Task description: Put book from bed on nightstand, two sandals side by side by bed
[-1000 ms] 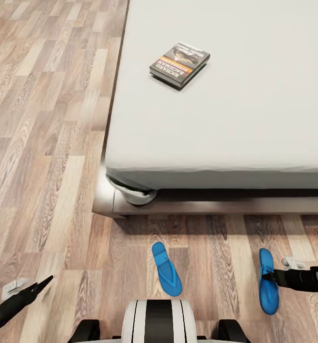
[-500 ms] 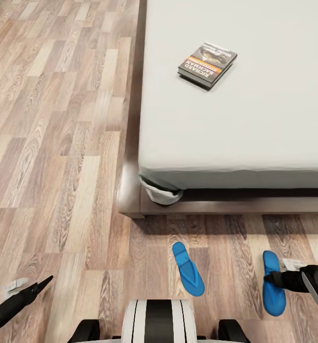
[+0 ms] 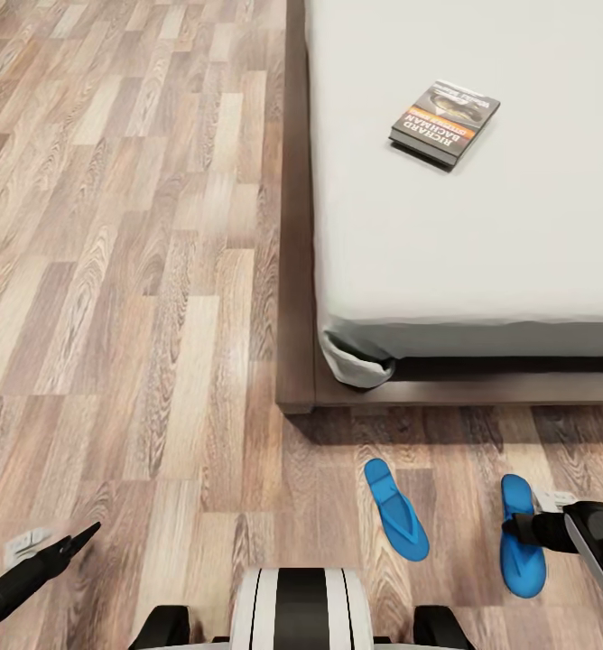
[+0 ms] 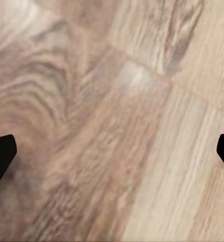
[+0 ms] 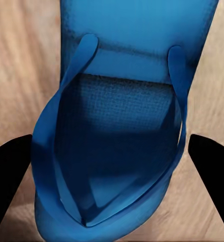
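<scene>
The book (image 3: 446,122) lies flat on the white mattress of the bed (image 3: 482,235), near its left side. Two blue sandals are on the floor in front of the bed's foot. One sandal (image 3: 396,508) lies free, slightly angled. My right gripper (image 3: 515,528) is shut on the other sandal (image 3: 524,564), gripping it across its width. The right wrist view shows that sandal (image 5: 117,111) with its thong straps, and a black fingertip (image 5: 11,169) pressed against each edge. My left gripper (image 3: 78,538) hangs low over the floor at the left, open and holding nothing (image 4: 112,151).
The bed's dark wooden frame (image 3: 294,361) juts out at the corner, with bunched sheet above it. Wood plank floor (image 3: 139,271) stretches wide to the left of the bed. My white base (image 3: 300,605) sits at the bottom edge.
The camera has moved left, so bed and book sit further right in the picture. The held sandal travelled with my right gripper and is now closer to the free sandal.
</scene>
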Available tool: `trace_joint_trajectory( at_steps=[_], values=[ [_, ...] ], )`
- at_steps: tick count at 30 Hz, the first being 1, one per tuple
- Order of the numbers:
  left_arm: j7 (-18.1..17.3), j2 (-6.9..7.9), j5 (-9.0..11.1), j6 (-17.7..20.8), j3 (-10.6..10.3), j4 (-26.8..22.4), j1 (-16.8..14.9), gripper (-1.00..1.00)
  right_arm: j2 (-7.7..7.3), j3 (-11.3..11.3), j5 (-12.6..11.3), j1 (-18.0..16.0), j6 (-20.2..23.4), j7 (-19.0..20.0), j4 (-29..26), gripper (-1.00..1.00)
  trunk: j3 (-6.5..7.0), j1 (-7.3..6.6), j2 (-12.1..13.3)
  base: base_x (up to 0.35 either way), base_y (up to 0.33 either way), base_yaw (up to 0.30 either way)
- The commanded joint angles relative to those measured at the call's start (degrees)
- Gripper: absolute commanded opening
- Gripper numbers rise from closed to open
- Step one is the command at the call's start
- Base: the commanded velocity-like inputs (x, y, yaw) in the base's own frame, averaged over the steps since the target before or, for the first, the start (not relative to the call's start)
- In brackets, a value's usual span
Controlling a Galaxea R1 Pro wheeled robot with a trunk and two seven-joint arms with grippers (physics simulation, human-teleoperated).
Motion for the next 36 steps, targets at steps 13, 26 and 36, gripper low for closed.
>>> trace_joint_trajectory(
  at_steps=[13, 26, 36],
  values=[
    [-0.03, -0.08, 0.08, -0.03, -0.03, 0.11, -0.05, 1.0, -0.1, -0.19, -0.41, 0.0, -5.43, 0.34, -0.09, -1.0, -0.03, -0.01, -0.01, 0.0, 0.134, 0.0],
    [0.01, -0.17, 0.0, -0.83, -0.1, 1.71, -0.05, 1.0, -0.01, -0.03, -0.26, 0.09, -14.24, 0.42, 0.52, -1.0, -0.03, -0.01, -0.01, 0.0, 0.001, 0.0],
    [0.01, -0.17, 0.0, -0.95, -0.1, 1.78, -0.05, 1.0, 0.32, -0.01, -0.22, 0.09, -14.35, 0.33, 0.52, -1.0, -0.03, -0.01, -0.01, 0.055, 0.168, 0.0]
  ],
)
